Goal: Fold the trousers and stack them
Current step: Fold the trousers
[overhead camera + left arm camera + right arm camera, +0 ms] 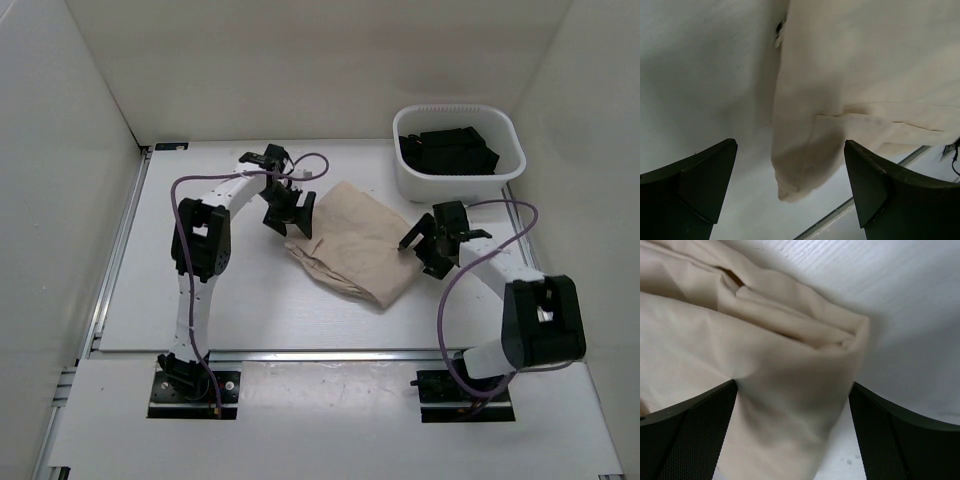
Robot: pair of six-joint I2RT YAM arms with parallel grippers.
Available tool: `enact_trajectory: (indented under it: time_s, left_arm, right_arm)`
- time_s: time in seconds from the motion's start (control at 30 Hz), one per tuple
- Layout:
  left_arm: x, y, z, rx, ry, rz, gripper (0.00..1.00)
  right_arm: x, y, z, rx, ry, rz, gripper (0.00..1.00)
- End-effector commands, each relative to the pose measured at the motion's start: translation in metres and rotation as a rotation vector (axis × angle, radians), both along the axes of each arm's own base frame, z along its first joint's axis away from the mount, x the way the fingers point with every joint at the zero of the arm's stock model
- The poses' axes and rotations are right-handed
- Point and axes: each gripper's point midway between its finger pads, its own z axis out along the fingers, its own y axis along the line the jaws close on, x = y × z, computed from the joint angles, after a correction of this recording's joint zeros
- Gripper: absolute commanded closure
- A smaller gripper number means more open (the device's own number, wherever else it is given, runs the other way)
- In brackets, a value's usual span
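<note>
The beige trousers [352, 245] lay folded into a compact, slightly rumpled bundle near the middle of the white table [250, 310], between the two arms. The left gripper [296, 228] sat at the bundle's left edge. In the left wrist view its dark fingers [695, 185] were spread wide, with a rounded folded corner of the cloth lying loose between them and nothing pinched. The right gripper [422, 255] was at the bundle's right edge, and its fingers [690, 435] were likewise released and well apart, straddling a bunched fold of fabric without clamping it. A white basket [410, 185] stood in the far right corner of the table, apart from the trousers, holding folded black garments [450, 150].
</note>
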Motion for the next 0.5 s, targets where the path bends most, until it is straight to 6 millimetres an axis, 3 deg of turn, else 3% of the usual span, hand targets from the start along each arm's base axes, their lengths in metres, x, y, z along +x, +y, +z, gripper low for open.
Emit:
enact_trajectory:
  time_s: [0.0,0.07,0.1,0.13,0.17,0.23,0.27,0.33,0.37,0.4,0.47]
  left_arm:
    - [-0.021,-0.01,-0.001,-0.02,0.01,-0.04,0.03]
    - [-0.03,-0.006,-0.004,-0.019,0.013,-0.04,0.21]
    - [-0.044,-0.001,-0.015,-0.004,0.051,-0.04,0.44]
    - [-0.049,0.002,-0.016,-0.002,0.055,-0.04,0.52]
    - [-0.049,0.006,-0.009,-0.013,0.029,-0.031,0.58]
    - [-0.072,0.013,-0.017,-0.008,0.071,-0.032,0.71]
    - [-0.075,0.014,-0.006,-0.02,0.038,-0.033,0.74]
    - [-0.101,0.023,-0.011,-0.015,0.08,-0.034,0.74]
    - [-0.105,0.025,0.001,-0.03,0.042,-0.035,0.71]
    - [-0.122,0.031,-0.006,-0.02,0.069,-0.035,0.67]
    - [-0.133,0.036,-0.004,-0.024,0.057,-0.035,0.54]
  right_arm:
    - [0.033,0.018,0.002,0.088,-0.075,0.096,0.05]
    - [0.044,0.025,-0.002,0.093,-0.063,0.15,0.24]
    - [0.047,0.03,-0.001,0.112,-0.062,0.179,0.3]
    - [0.052,0.033,-0.005,0.117,-0.056,0.193,0.46]
    - [0.06,0.037,0.001,0.128,-0.073,0.211,0.53]
    - [0.066,0.044,-0.002,0.15,-0.065,0.245,0.64]
    - [0.073,0.055,0.008,0.172,-0.092,0.303,0.73]
    - [0.074,0.064,0.006,0.187,-0.068,0.361,0.76]
    - [0.072,0.076,0.008,0.181,-0.072,0.421,0.76]
    - [0.075,0.085,0.013,0.195,-0.067,0.459,0.76]
    - [0.076,0.096,0.017,0.191,-0.063,0.509,0.76]
